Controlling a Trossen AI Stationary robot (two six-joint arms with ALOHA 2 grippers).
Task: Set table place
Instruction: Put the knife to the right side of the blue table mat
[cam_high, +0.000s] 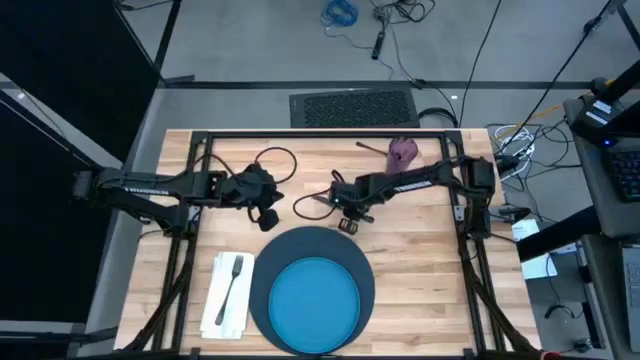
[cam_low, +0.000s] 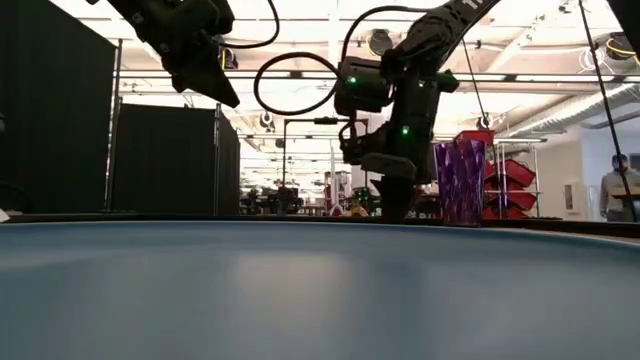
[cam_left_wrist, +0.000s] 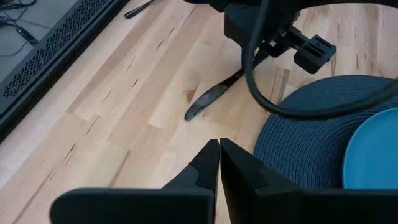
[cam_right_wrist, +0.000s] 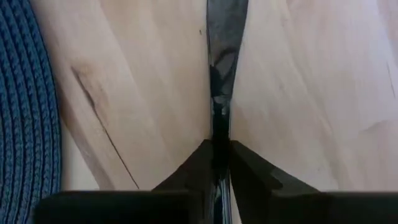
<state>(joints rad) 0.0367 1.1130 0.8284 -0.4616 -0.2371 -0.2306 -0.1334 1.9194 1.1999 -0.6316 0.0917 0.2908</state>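
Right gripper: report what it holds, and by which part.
The right gripper is shut on the handle of a metal utensil lying on the table; its blade end points away. The left gripper is shut, holding nothing.

blue plate (cam_low: 300, 300) foreground, purple cup (cam_low: 459, 180) behind

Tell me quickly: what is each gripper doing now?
Left gripper: closed, holding nothing.
Right gripper: closed on the knife.

Both arms are matte black with blocky joints; looping black cables run along them, and small green lights glow on the right arm. Each claw ends in two dark tapered fingers (cam_left_wrist: 208, 165).
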